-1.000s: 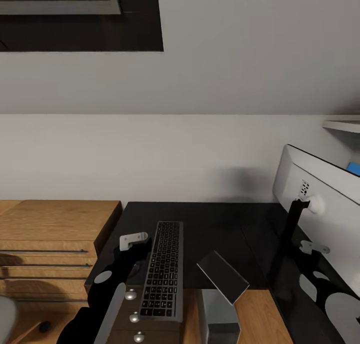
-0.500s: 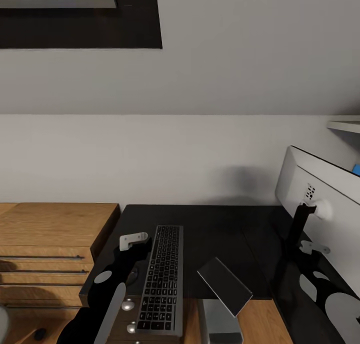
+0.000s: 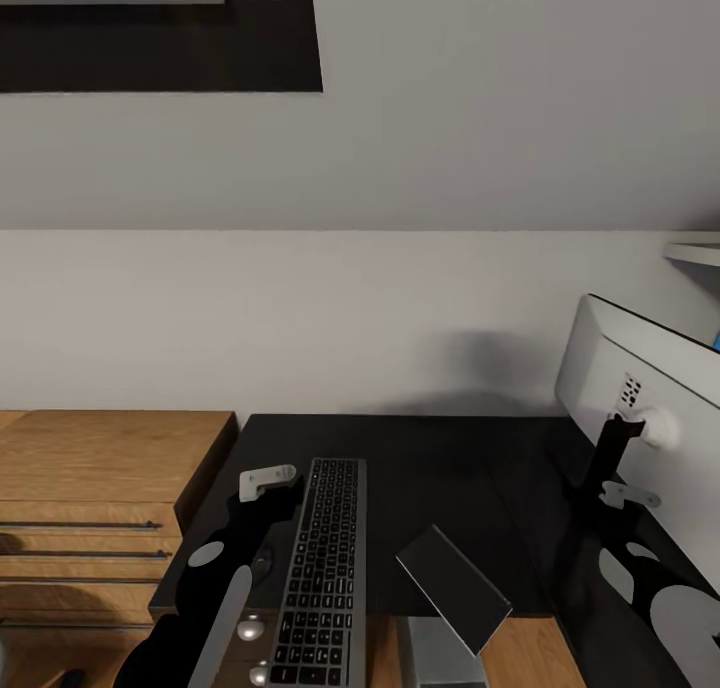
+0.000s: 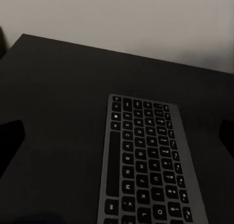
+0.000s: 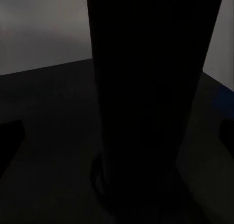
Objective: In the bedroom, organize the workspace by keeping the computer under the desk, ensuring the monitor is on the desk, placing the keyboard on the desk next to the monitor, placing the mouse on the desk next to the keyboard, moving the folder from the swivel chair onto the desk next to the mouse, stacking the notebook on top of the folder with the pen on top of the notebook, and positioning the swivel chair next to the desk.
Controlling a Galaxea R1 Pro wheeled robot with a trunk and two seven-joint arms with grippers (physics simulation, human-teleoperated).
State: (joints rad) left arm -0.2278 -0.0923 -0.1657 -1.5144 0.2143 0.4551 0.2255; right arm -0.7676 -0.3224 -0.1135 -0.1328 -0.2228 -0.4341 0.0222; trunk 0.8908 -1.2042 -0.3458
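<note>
The keyboard (image 3: 322, 568) lies lengthwise on the black desk (image 3: 440, 458), its near end hanging over the front edge. My left gripper (image 3: 270, 486) hovers open just beside the keyboard's far left corner; in the left wrist view the keyboard (image 4: 146, 160) lies ahead of the spread fingers. The monitor (image 3: 650, 388) stands at the right with its white back towards me. My right gripper (image 3: 628, 495) is open close to the monitor's black stand (image 5: 151, 102). A light-grey computer (image 3: 450, 578) with a dark panel sits tilted at the desk's front edge.
A low wooden cabinet (image 3: 100, 458) with drawers adjoins the desk on the left. The desk's drawer knobs (image 3: 246, 629) show below its front edge. A grey wall rises behind the desk, with a dark skylight recess (image 3: 150, 38) above and a shelf (image 3: 695, 251) at the right.
The whole view has shifted: desk, cabinet and keyboard sit slightly lower and the monitor further right. Both arms hold the same pose; nothing was gripped or released.
</note>
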